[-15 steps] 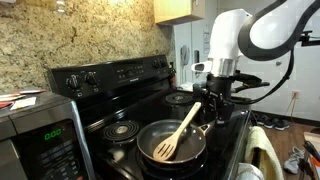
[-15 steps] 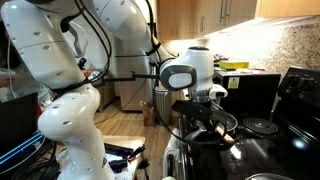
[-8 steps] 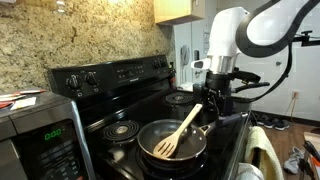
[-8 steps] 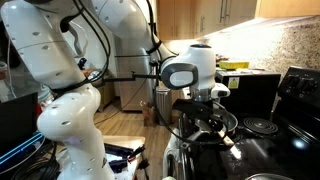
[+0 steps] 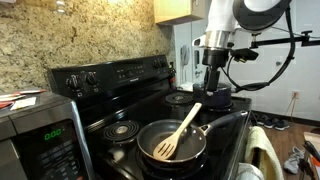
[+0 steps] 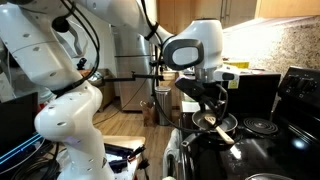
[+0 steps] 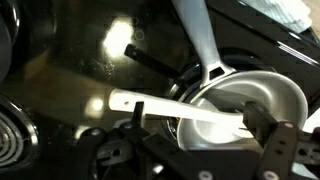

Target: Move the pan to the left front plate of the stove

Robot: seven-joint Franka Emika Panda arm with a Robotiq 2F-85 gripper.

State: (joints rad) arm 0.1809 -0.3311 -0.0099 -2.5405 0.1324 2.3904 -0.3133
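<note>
One shallow round dark frying pan (image 5: 172, 143), with a wooden slotted spatula (image 5: 183, 130) lying loose in it, is set on a front burner of the black stove (image 5: 95, 78). The coil beneath is hidden, so centring cannot be judged. Its long black handle (image 5: 228, 118) is pointed towards the arm. The gripper (image 5: 214, 92) is held above that handle, jaws wide, nothing gripped. If the handle were clipped, the pan could be dragged off-centre across the glossy cooktop. A speckled granite backsplash (image 5: 90, 35) and a microwave (image 5: 35, 135) are seen nearby.
</note>
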